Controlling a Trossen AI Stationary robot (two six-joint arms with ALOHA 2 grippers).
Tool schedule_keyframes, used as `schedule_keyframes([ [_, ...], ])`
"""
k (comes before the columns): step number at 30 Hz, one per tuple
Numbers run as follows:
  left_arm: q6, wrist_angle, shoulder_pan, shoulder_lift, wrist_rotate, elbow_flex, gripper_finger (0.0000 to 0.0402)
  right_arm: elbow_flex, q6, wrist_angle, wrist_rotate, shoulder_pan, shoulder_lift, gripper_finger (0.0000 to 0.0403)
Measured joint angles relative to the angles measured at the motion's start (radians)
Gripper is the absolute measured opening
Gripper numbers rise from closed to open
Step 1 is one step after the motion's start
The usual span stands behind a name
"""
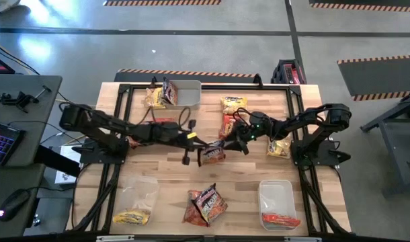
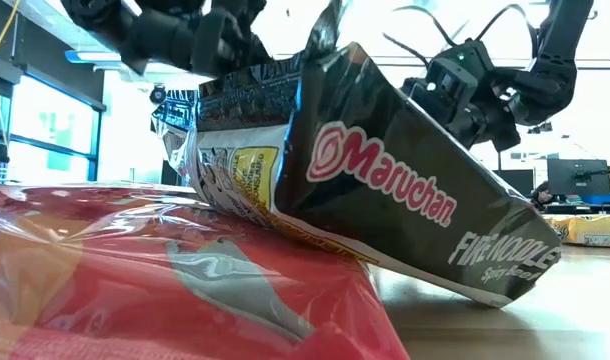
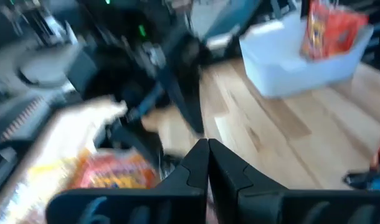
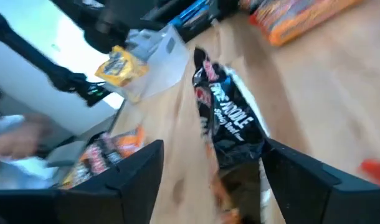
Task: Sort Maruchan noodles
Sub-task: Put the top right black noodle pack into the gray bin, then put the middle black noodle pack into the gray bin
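Fingers of the right gripper (image 4: 212, 171) stand spread wide either side of a dark brown-black crinkly plastic noodle packet (image 1: 213, 154) lying near the middle of the light wooden table (image 1: 259, 168), not clamping it. The left gripper (image 3: 208, 163) is closed tight with nothing between its fingers, just beside that packet. Other packets lie scattered about, one red-orange packet (image 1: 280, 218) in a clear rectangular plastic bin (image 1: 275, 195) at the near right.
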Motion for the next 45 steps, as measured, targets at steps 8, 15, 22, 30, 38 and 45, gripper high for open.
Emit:
schedule_keyframes([
  [8, -0.153, -0.107, 0.021, -0.1, -0.05, 0.0, 0.0001, 0.0, -0.068, 0.04, 0.014, 0.004, 0.002, 0.0259],
  [15, -0.475, -0.245, 0.117, -0.042, -0.017, -0.001, 0.0055, 0.002, -0.135, 0.037, 0.053, 0.043, 0.003, 0.0259],
  [22, -0.541, -0.288, 0.186, 0.083, 0.225, 0.094, 0.0158, 0.025, -0.165, 0.013, 0.096, 0.074, 0.003, 0.0259],
  [30, -0.407, -0.553, 0.193, 0.263, 0.299, 0.29, 0.0238, 0.032, -0.188, -0.007, 0.103, 0.079, 0.003, 0.0259],
  [38, -0.287, -0.628, 0.187, 0.396, 0.531, 0.409, 0.0225, 0.032, -0.206, -0.008, 0.104, 0.079, 0.003, 0.0259],
  [45, -0.235, -0.678, 0.183, 0.397, 0.527, 0.409, 0.0135, 0.032, -0.213, -0.022, 0.104, 0.079, 0.003, 0.0259],
])
